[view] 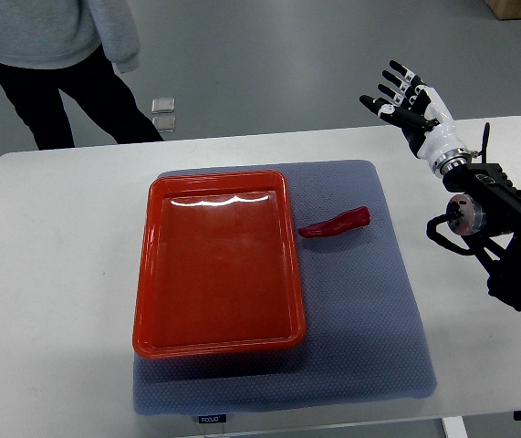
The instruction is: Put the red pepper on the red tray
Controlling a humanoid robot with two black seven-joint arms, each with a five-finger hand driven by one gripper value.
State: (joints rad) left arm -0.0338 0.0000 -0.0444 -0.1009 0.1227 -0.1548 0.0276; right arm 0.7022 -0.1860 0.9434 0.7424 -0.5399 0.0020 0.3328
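Note:
A red pepper lies on the grey mat, just right of the red tray. The tray is rectangular, glossy and holds nothing. My right hand is raised over the table's far right part, fingers spread, holding nothing. It is up and to the right of the pepper, well apart from it. The right arm comes in from the right edge. My left hand does not show.
The mat lies on a white table. A person in a grey top and dark trousers stands beyond the table's far left edge. Two small silvery squares lie on the floor behind the table.

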